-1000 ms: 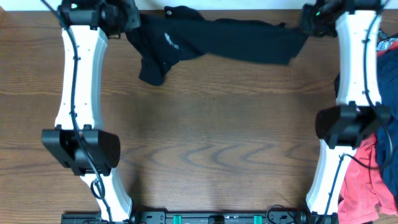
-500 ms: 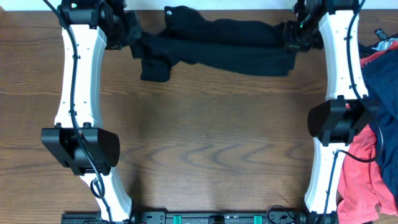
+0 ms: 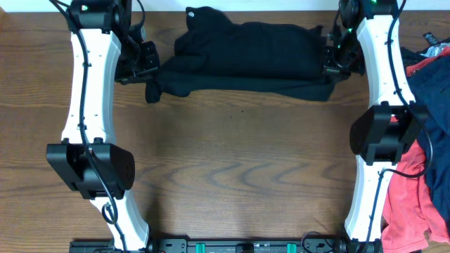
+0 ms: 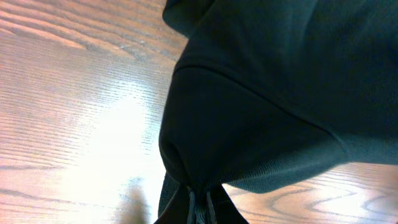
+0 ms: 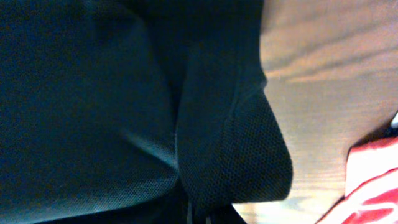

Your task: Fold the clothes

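Note:
The clothes in hand are a black short-sleeved shirt (image 3: 246, 49), lying bunched across the far side of the table, with a small white logo mark (image 3: 190, 12) at its far left. My left gripper (image 3: 145, 65) is shut on the shirt's left edge. In the left wrist view the black fabric (image 4: 249, 99) gathers into a pinch between that gripper's (image 4: 199, 208) fingers. At the shirt's right edge my right gripper (image 3: 332, 60) is shut as well. The right wrist view shows a fold of the shirt (image 5: 236, 137) drawn into the closed right gripper (image 5: 196, 214).
More clothes are heaped at the table's right edge: a coral-red garment (image 3: 415, 204), a corner of which shows in the right wrist view (image 5: 373, 180), and a dark navy one (image 3: 432, 84). Bare wooden table (image 3: 239, 169) spreads in front of the shirt.
Both grippers have moved toward the near side with the shirt's edges in them. The shirt has gone from a stretched, slanted strip to a wider, doubled-over bundle.

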Controlling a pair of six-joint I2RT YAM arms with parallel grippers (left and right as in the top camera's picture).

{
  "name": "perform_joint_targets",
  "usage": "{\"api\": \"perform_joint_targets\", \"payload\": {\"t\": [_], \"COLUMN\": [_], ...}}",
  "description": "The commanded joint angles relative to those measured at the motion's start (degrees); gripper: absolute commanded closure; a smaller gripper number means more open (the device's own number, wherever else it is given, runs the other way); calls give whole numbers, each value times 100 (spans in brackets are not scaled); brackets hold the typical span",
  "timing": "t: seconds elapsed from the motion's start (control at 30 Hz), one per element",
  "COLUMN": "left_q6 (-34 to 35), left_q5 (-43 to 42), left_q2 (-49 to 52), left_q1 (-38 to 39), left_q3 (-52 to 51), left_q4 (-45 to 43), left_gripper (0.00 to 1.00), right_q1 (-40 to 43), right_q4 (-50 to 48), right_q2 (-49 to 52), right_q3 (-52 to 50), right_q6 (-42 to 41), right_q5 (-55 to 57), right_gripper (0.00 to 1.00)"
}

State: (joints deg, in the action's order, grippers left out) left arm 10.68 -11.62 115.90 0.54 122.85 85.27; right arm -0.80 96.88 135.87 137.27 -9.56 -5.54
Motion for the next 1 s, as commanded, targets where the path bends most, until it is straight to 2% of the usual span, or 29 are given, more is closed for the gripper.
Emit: {"api": "perform_joint_targets", "payload": {"t": [0.0, 0.23, 0.43, 0.7, 0.97], "left_q6": [52, 52, 52, 52, 52], "left_q5": [175, -173, -192, -184, -103], "left_q2": [-118, -118, -125, -138, -138], "left_q1": [-46, 55, 214, 238, 240], "left_q3": [-586, -2677, -3886, -4094, -4129], "left_q4": [-190, -1204, -1803, -1939, -2369], "left_gripper": [94, 94, 94, 94, 94], "right_q1": [225, 374, 531, 529, 529], "right_q4": [2, 37, -76, -549, -1952], "right_q2": [-173, -173, -173, -175, -175], "right_q3": [-256, -688, -1333, -2326, -3827], "right_q6": [90, 264, 282, 149, -116], "right_q5": [116, 125, 166, 162, -125], "right_gripper": [99, 99, 99, 99, 99]}}
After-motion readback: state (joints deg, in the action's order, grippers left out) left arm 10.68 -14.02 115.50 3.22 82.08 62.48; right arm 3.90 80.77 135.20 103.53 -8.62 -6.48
